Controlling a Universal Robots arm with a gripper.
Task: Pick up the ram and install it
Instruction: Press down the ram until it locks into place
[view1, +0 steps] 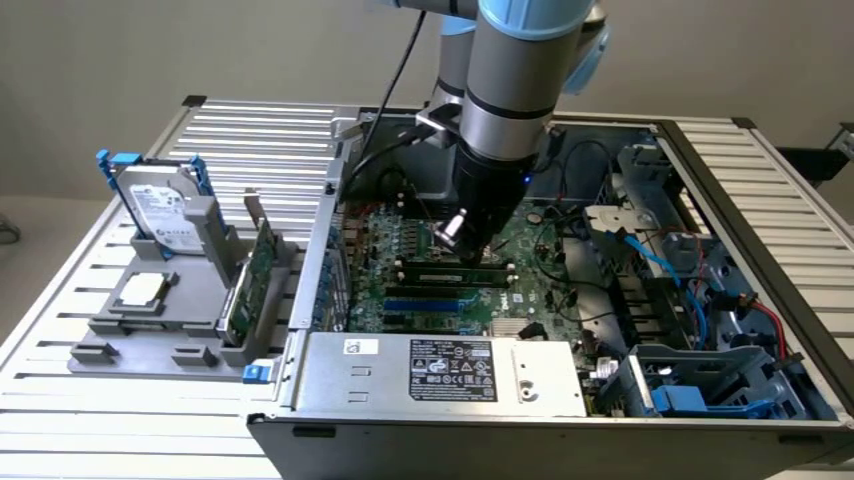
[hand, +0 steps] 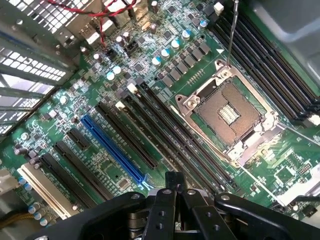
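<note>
Exterior view, from its left: grey fixture (view1: 134, 330) on the slatted table (view1: 254, 130), holding a hard drive (view1: 160, 215) and the wider green expansion card (view1: 251, 290), both well apart from the work. Further right, inside the open case (view1: 400, 440), gripper (view1: 461, 235) low over the motherboard (view1: 534, 290). Just beneath it, what looks like the ram (view1: 454, 268), lying along the long black slots. Cannot tell whether fully seated or merely resting on top. Right again, blue cables (view1: 661, 262) and drive bays, clear of the arm.

Wrist view: gripper (hand: 172, 186) drawn narrow, fingers (hand: 165, 210) nearly together, nothing seen between them. Ahead, empty black memory slots (hand: 165, 132), the blue slot (hand: 112, 147) and the bare CPU socket (hand: 227, 107).

Likely troubles, as a judgement: stick seated at one end only and tilted, if pressed off-centre; slot latches left unclicked; board flexed by too hard a push; narrow fingertips sliding off the thin top edge onto neighbouring slots or small capacitors; exposed socket pins bent if drifting toward the socket.
</note>
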